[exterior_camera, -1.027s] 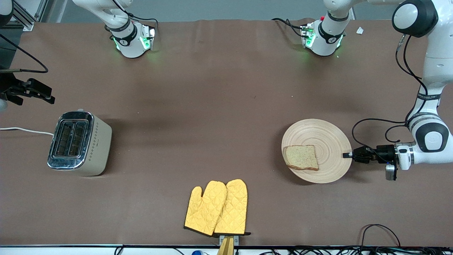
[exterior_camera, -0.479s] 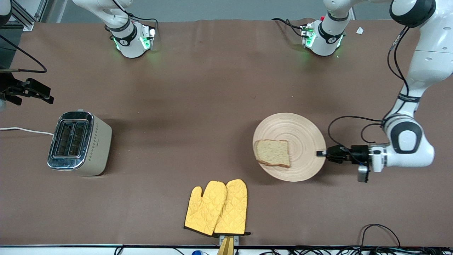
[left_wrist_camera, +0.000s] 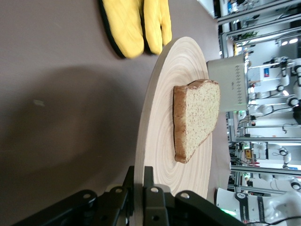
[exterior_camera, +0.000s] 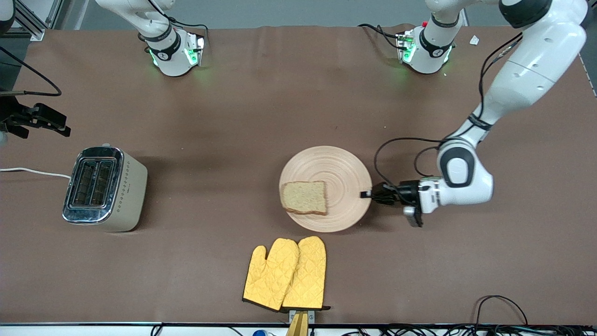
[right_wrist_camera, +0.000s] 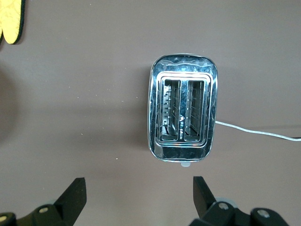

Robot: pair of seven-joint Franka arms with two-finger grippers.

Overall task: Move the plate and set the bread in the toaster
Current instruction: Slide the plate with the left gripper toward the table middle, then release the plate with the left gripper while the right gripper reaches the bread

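Gripping the plate (exterior_camera: 326,186) by its rim at the edge toward the left arm's end of the table, left gripper (exterior_camera: 365,194) pinched tight on that rim, fingers (left_wrist_camera: 151,197) showing either side of the thin wooden edge in the left wrist view. Resting on the plate, toward the edge facing the toaster (exterior_camera: 105,188), the bread (exterior_camera: 304,197), lying flat with its crust just inside the rim. Lying nearer the front camera than the plate and just clear of its rim, a pair of yellow mitts (exterior_camera: 285,274). Stretching between plate and toaster, a wide bare run of brown table (exterior_camera: 210,154) with nothing in the way. Standing well apart from the plate at the right arm's end, the toaster, both slots facing up, white cord (exterior_camera: 32,171) trailing off the table edge. Waiting in the air near the toaster, right gripper (right_wrist_camera: 136,197), fingers spread wide and holding nothing.
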